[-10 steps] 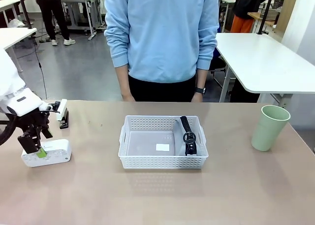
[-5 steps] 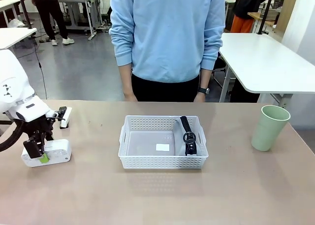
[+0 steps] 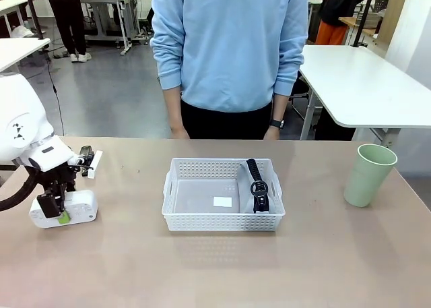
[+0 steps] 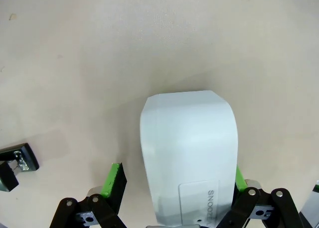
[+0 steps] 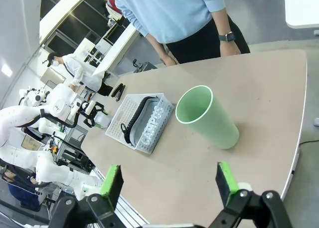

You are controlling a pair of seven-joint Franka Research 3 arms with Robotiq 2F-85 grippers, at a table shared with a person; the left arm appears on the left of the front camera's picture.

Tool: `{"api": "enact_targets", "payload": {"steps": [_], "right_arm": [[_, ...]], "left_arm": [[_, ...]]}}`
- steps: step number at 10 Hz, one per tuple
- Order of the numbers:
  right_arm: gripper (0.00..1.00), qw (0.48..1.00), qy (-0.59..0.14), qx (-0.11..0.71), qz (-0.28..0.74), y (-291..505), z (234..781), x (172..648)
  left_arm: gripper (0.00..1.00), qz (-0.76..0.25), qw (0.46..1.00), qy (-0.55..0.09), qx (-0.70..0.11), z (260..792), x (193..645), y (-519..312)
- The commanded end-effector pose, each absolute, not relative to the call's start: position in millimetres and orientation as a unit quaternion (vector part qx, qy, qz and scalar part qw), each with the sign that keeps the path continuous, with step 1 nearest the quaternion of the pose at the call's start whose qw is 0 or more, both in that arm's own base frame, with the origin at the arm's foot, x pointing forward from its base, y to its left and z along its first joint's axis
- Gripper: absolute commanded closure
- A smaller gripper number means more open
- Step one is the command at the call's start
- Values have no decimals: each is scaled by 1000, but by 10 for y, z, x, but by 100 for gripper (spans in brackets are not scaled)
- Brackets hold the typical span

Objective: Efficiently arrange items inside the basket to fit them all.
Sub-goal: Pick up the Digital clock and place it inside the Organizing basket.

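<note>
The white basket (image 3: 217,222) stands mid-table, with the grey pouch (image 3: 245,187) on edge along its right side. At the far left, my left gripper (image 3: 55,210) is open and straddles the white box (image 3: 77,207). In the left wrist view the box (image 4: 189,148) lies between the green pads (image 4: 115,177) of the left gripper (image 4: 177,174); the left pad stands clear of it. The black stapler (image 3: 87,158) lies just behind the arm. The pale green cup (image 3: 369,174) stands upright at the far right. My right gripper (image 5: 168,180) hangs open and empty, off the table's edge, facing the cup (image 5: 207,115) and basket (image 5: 149,130).
A person in a light blue sweater (image 3: 229,45) stands at the far edge, hands down by the table. Bare tabletop lies between the box and the basket, between the basket and the cup, and across the front. The left half of the basket floor is bare apart from a label.
My left gripper has sunk a little lower around the white box and its wrist has turned. The person shifted slightly to the right. Basket, pouch and cup have not moved.
</note>
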State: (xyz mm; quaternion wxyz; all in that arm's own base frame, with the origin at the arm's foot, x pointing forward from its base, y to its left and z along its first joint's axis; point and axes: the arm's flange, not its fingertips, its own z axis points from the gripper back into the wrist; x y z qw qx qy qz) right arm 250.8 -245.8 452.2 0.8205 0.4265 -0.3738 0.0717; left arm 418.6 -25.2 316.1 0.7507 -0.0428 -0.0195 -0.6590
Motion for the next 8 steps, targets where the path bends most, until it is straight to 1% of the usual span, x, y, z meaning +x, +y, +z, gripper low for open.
{"api": "enact_targets", "payload": {"steps": [1, 2, 3, 4, 5, 7, 8], "right_arm": [[0, 813, -387, 427, 79, -2470, 4542, 2532], [0, 813, -387, 427, 79, -2470, 4542, 2532], [0, 813, -387, 427, 79, -2470, 4542, 2532], [0, 813, -387, 427, 79, -2470, 4542, 2532], [0, 813, -387, 427, 79, -2470, 4542, 2532], [0, 813, -387, 427, 79, -2470, 4542, 2532], [0, 813, -387, 427, 79, -2470, 4542, 2532]], "left_arm": [[0, -663, 748, -14, -30, 3119, 4187, -231], [6, -665, 746, -12, -27, 3127, 4183, -230], [60, -662, 749, -9, -30, 3137, 4181, -231], [66, -661, 749, -7, -28, 3138, 4182, -228], [100, -662, 749, -4, -29, 3131, 4185, -231], [100, -662, 749, 6, -31, 3107, 4190, -231], [86, -662, 749, 8, -34, 3111, 4185, -227]]}}
